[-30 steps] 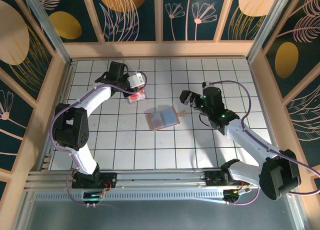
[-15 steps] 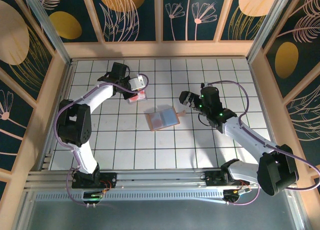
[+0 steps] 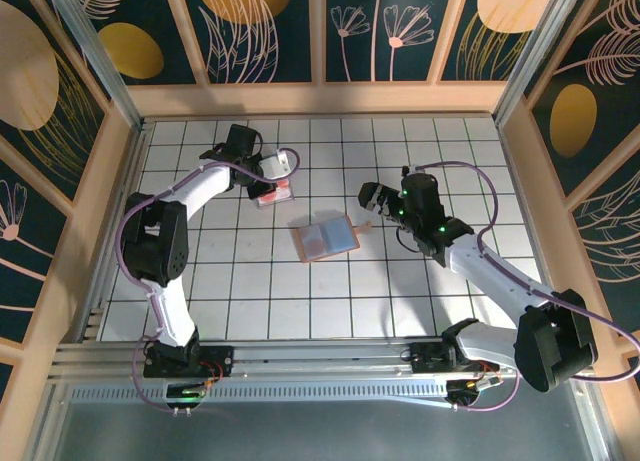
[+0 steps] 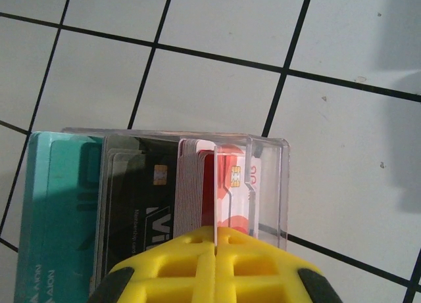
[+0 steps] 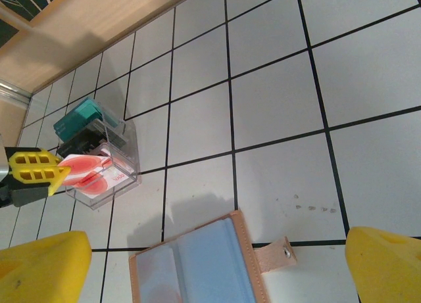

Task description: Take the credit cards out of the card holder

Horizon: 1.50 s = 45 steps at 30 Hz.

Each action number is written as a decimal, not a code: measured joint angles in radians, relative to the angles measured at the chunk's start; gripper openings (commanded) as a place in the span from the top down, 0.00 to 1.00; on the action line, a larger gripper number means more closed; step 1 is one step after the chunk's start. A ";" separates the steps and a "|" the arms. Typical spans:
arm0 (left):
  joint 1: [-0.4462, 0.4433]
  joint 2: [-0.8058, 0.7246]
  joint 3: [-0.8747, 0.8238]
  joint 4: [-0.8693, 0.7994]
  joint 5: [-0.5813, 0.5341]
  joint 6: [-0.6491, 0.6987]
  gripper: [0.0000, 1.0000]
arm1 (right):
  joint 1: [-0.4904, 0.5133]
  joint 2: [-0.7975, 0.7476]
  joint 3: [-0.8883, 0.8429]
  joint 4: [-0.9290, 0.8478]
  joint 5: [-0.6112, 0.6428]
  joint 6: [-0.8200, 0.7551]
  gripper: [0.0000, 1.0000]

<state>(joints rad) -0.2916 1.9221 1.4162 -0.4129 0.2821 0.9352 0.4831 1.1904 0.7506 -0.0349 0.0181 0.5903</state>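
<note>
**Top external view.** Your left end effector [image 3: 266, 184] is pressed together over a clear plastic box [image 3: 278, 195] toward the far left corner of the white gridded counter [image 3: 400, 301]. The tan-pink, leather-like folding card holder [image 3: 325, 238] lies open at the counter's middle. Your right end effector [image 3: 368, 195] hangs spread just beside the holder's right edge.

**Left wrist view.** The yellow fingers [image 4: 184, 267] pinch the near edge of a red-and-white chip card [image 4: 233, 178]. It stands in the box beside a dark card [image 4: 141, 198] and a teal stack [image 4: 56, 211]. You can read "AION" on the teal stack and "VI", cut off, on the dark card. The remaining print is too small to read.

**Right wrist view.** The holder's greyish-blue pockets and its snap tab [image 5: 276, 254] face up between the wide-set fingers. You cannot tell whether a card remains inside.

**Step in hand (judged).** You are depositing an extracted card in the box. Next, part the left fingers to release it. Then check the pockets, and if a card remains, pinch its thin edge while steadying the holder against sliding.
</note>
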 measured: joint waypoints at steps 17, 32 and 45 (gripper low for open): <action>0.004 0.026 0.035 -0.039 -0.007 0.006 0.79 | 0.000 0.000 0.000 0.001 -0.010 0.011 0.01; 0.004 -0.173 -0.041 0.035 0.014 -0.156 0.76 | 0.093 0.075 0.051 -0.051 -0.010 -0.064 0.33; 0.004 -0.507 -0.315 0.337 -0.150 -0.761 0.01 | 0.319 0.305 0.212 -0.166 0.029 -0.178 0.53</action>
<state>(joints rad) -0.2878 1.4155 1.1007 -0.0761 0.1322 0.1738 0.8017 1.4956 0.9627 -0.2005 0.0467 0.4122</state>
